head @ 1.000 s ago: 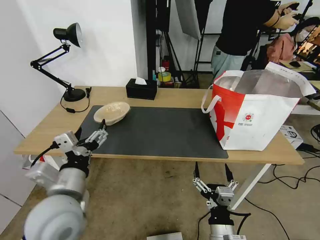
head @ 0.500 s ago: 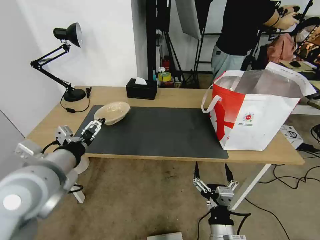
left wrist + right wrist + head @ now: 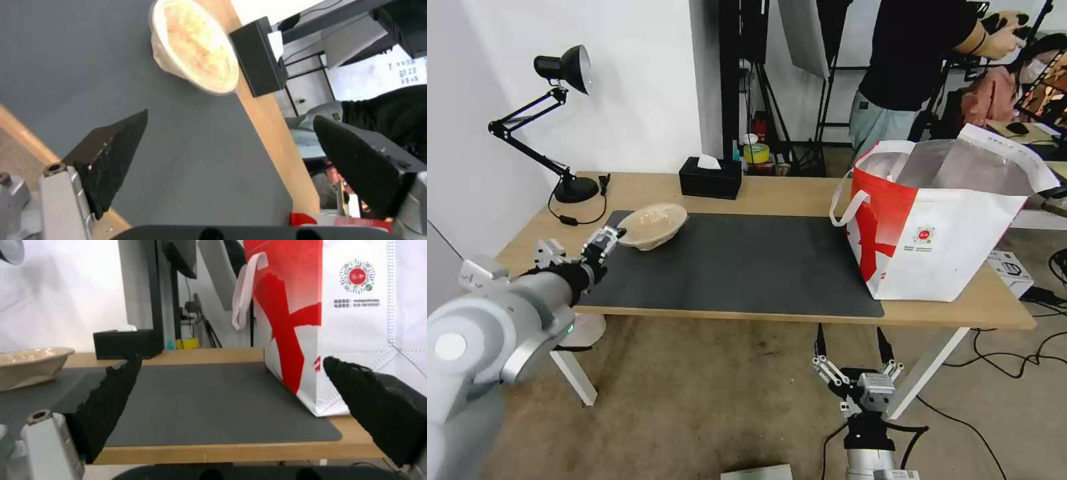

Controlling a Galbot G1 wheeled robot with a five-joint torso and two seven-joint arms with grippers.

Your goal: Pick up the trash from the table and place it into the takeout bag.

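The trash in sight is a beige shallow pulp bowl (image 3: pixel 652 225) (image 3: pixel 195 50) (image 3: pixel 31 365), resting on the back left corner of the dark grey mat (image 3: pixel 747 267) on the table (image 3: pixel 787 190). My left gripper (image 3: pixel 608 237) (image 3: pixel 231 115) hovers over the mat's left edge, open. Its tips sit just short of the bowl's left rim, with nothing between them. The red-and-white takeout bag (image 3: pixel 940 220) (image 3: pixel 356 306) stands open at the table's right end. My right gripper (image 3: pixel 852 347) (image 3: pixel 231 358) hangs open in front of the table's front edge, slightly above the tabletop's height.
A black tissue box (image 3: pixel 710 179) (image 3: pixel 258 60) (image 3: pixel 126 343) sits at the back edge behind the bowl. A black desk lamp (image 3: pixel 575 190) with a trailing cable occupies the back left corner. The mat's middle lies bare between bowl and bag.
My left arm has swung down and forward over the table's left front. Its gripper went from the bowl's near side to the bowl's left rim. The right arm stayed still.
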